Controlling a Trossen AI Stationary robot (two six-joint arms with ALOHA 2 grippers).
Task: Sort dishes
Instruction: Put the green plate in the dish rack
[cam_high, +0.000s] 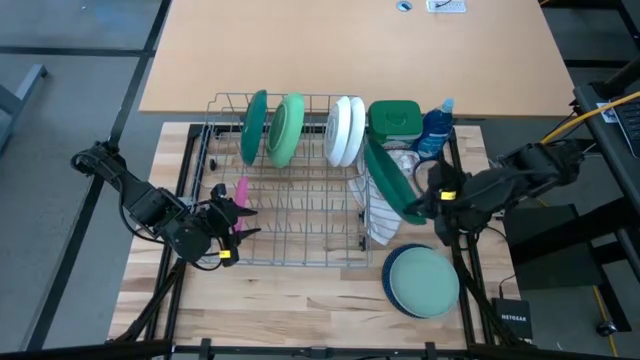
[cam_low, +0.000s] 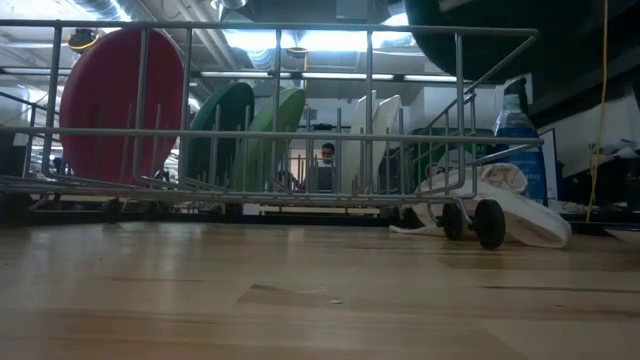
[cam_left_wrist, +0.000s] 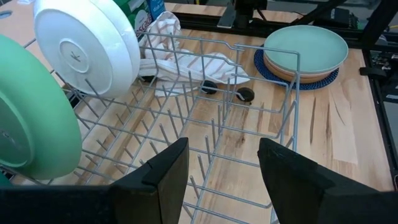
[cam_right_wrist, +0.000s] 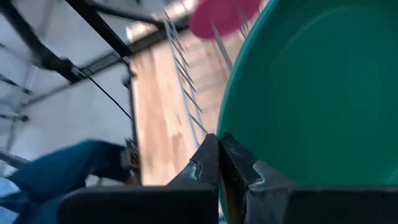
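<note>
The right gripper (cam_right_wrist: 221, 163), jaws clenched on the dark green plate's (cam_high: 388, 178) rim, carries it above the rack's (cam_high: 290, 235) right end; next comes slotting it upright. The left gripper (cam_left_wrist: 224, 180) waits released.

Dark green (cam_high: 254, 127), light green (cam_high: 286, 130) and white plates (cam_high: 345, 131) stand upright in the rack; another dark green plate (cam_high: 388, 177) tilts, pale teal plate (cam_high: 422, 279) tops a flat stack
</note>
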